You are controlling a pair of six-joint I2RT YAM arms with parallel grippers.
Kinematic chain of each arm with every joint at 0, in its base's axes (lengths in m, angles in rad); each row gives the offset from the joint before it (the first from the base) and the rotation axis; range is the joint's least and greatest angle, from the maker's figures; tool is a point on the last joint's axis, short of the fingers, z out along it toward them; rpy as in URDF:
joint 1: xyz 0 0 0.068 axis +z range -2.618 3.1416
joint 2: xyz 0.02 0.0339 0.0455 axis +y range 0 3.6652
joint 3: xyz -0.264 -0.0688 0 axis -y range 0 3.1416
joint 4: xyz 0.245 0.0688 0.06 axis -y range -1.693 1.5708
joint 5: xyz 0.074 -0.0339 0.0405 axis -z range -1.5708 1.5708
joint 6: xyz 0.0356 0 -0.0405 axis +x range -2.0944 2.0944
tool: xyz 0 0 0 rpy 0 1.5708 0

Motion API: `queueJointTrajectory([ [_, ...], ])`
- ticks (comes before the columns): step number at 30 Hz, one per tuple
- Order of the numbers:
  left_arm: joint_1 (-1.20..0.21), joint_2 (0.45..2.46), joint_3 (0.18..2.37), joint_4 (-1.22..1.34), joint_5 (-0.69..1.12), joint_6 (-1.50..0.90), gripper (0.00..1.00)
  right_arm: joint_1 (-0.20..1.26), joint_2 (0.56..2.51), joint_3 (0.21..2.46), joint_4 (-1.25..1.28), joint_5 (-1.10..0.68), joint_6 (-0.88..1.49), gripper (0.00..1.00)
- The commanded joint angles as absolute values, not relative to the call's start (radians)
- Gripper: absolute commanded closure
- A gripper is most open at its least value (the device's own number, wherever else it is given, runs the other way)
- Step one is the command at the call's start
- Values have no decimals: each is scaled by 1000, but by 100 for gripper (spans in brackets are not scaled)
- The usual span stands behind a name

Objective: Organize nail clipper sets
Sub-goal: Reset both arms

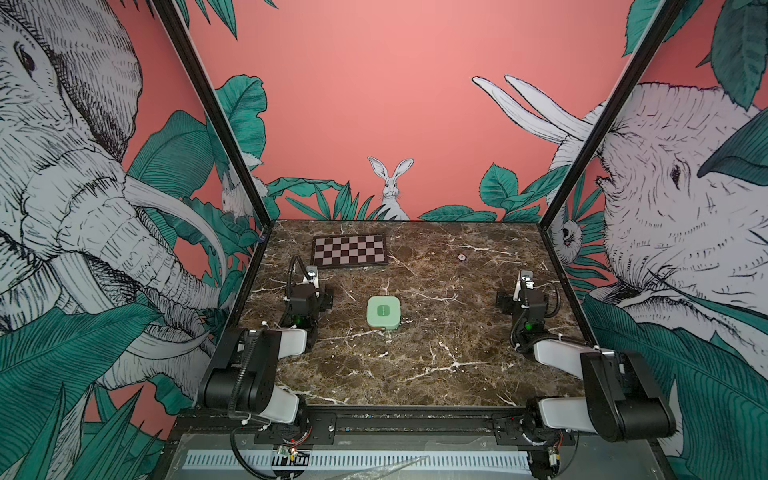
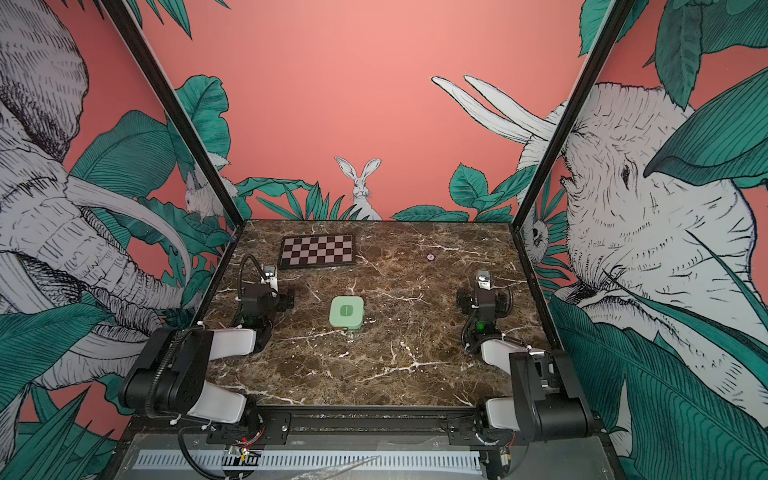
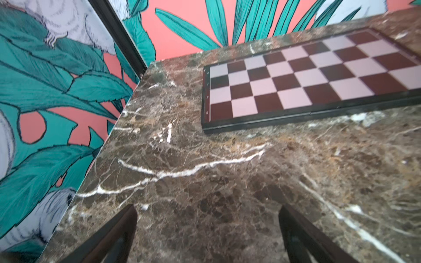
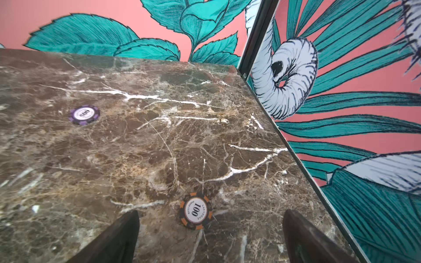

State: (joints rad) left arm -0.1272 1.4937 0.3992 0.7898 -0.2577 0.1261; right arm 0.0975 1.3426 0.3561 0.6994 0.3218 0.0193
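Case: shut, laid flat on the table just below the centre of the frame in both top views — between the two arms.
Left gripper: fingers are held spread wide over the table.
Right gripper: fingers are spread wide too — an orange chip is seen lying between them, apart from both.

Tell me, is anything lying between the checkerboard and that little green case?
Nothing: in both top views, only bare marble tabletop separates the checkerboard from the green case.
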Motion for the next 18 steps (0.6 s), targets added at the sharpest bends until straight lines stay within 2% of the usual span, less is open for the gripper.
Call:
queueJointTrajectory([
  [1,-104,1521,429,825,-194,134,1,97,1347,376,716,273,11,1],
  [2,-84,1515,442,778,-171,111,1,95,1349,372,730,284,2,1],
  [5,-57,1566,390,938,-126,99,1,81,1425,337,890,220,-32,1],
  [8,-57,1546,406,867,-122,96,1,76,1573,302,1124,189,-42,1],
  [11,-57,1562,403,902,-126,99,1,75,1530,336,979,213,-22,0],
  [13,-57,1551,411,864,-121,96,1,75,1561,346,1018,237,-17,0],
  [15,-57,1562,407,888,-127,99,1,71,1547,388,908,269,5,0],
  [18,-57,1555,412,868,-126,98,1,57,1551,382,927,248,13,1],
])
